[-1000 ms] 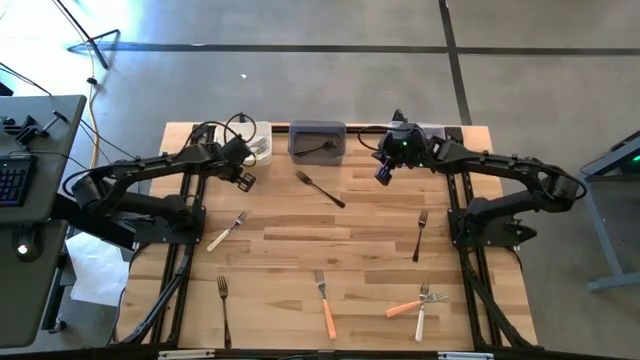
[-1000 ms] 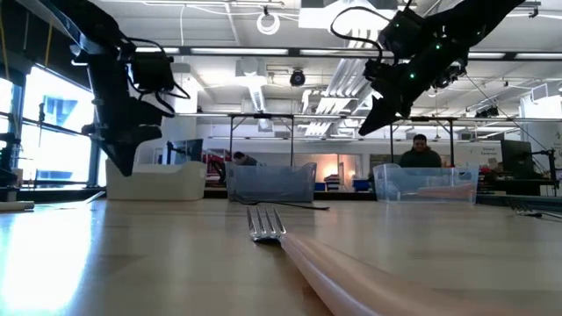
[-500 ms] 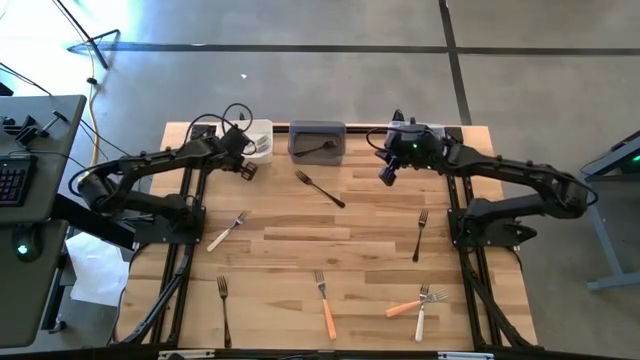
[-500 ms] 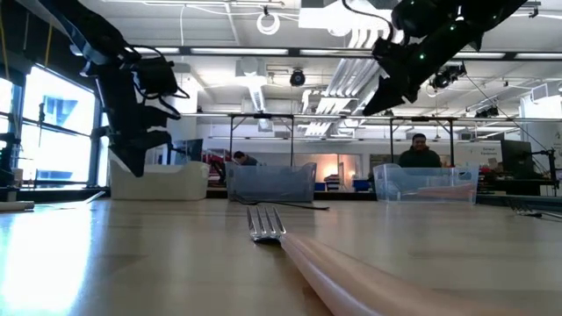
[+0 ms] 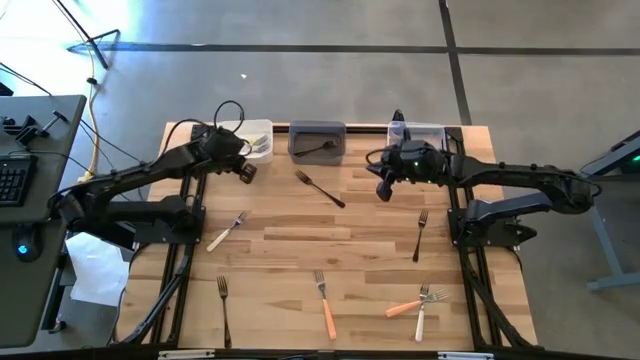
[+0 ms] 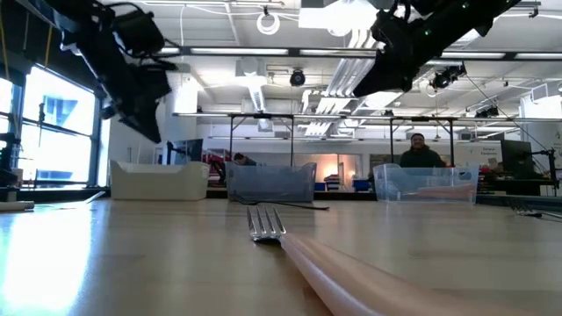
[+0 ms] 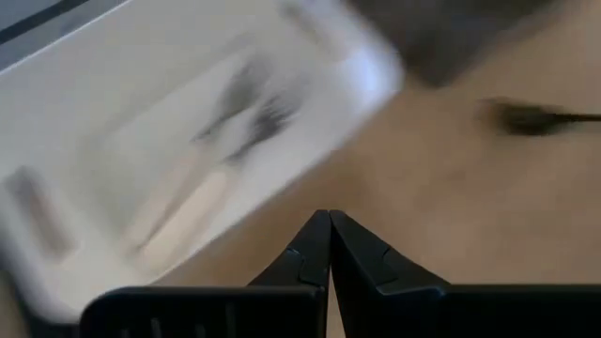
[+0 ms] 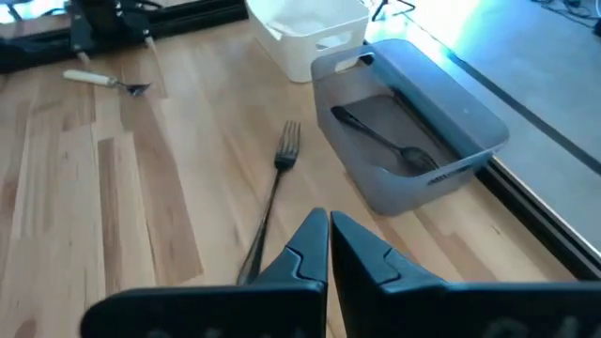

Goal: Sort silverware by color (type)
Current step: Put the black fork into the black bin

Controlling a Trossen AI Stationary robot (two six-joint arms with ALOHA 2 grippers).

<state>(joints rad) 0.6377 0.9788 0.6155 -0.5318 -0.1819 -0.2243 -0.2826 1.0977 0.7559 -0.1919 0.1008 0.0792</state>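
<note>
The left gripper [image 5: 247, 172] is pressed fully shut and holds nothing; in the high view it hangs at the upper left of the table, just below the white bin [image 5: 250, 140]. Its wrist view shows the two closed fingers [image 7: 329, 253] meeting over bare wood, with cream-handled forks [image 7: 202, 192] lying blurred in that bin.

The right gripper [image 5: 382, 192] is likewise closed tight and empty, right of center in the upper part of the high view, below the clear bin [image 5: 425, 131]. Ahead of it in its wrist view a black fork [image 8: 272, 192] lies on the table [image 5: 370, 245], and another dark fork [image 8: 380, 136] rests inside the grey bin [image 8: 470, 117].

On the table in the high view: a cream fork [image 5: 227, 231] at left, a black fork [image 5: 224, 307] lower left, an orange fork [image 5: 324, 302] bottom center, a crossed orange and cream pair [image 5: 420, 303] lower right, and a black fork [image 5: 420, 234] at right.
</note>
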